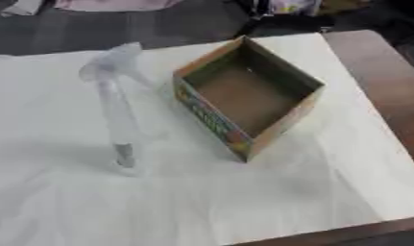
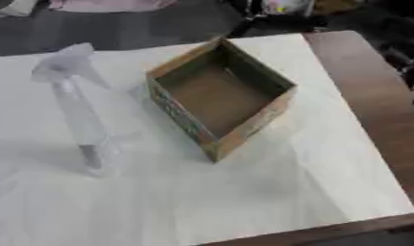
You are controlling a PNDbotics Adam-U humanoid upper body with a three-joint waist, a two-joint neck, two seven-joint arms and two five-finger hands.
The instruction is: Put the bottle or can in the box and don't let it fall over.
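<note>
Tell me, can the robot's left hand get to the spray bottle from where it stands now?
Probably yes. The bottle stands upright on the white sheet, to the left of the box, with bare sheet on its left and near sides. Neither hand shows in the views, so I can't tell how far it must travel.

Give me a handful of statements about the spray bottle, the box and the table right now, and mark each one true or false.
1. The clear spray bottle stands upright on the white cloth. True.
2. The bottle is already inside the cardboard box. False: it stands outside the box, to its left, apart from it.
3. The box is open at the top and nothing shows inside it. True.
4. The box lies tipped on its side. False: it sits on its base with the opening facing up.
5. A robot hand is holding the bottle. False: no hand shows in either view.
6. Bare brown table shows beyond the cloth's right edge. True.
</note>
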